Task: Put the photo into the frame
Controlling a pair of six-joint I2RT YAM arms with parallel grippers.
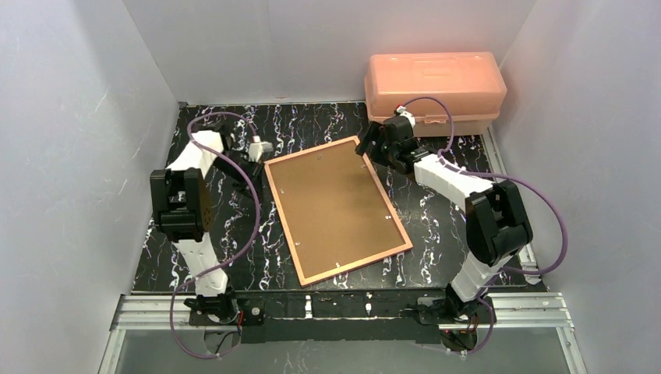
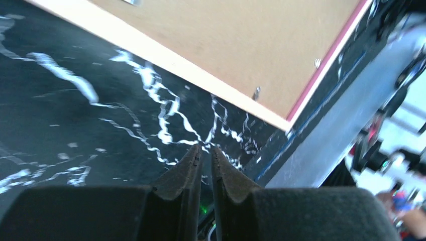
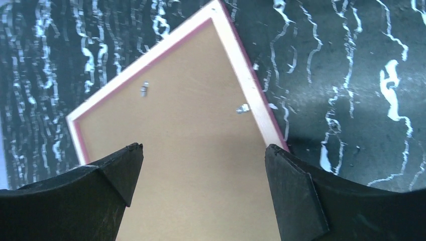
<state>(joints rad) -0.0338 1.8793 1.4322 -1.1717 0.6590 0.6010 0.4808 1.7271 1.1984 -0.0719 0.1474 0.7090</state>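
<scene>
thin pink-rimmed rectangular frame (image 1: 281,212) lies back-up on the black marbled table (image 1: 436,234), long axis far-left to near-right; right gripper (image 3: 203,165) — jaws spread — hangs over its far corner; left gripper (image 2: 203,150), jaws almost pressed together, empty, beside its left edge. photo unseen.

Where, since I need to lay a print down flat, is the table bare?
Bare black marbled tabletop lies between the tan-backed pink rectangular frame and the right arm. There is also the far strip behind the frame, left of the peach plastic box. It is crowded at the frame's far corners and beside the left arm.
</scene>
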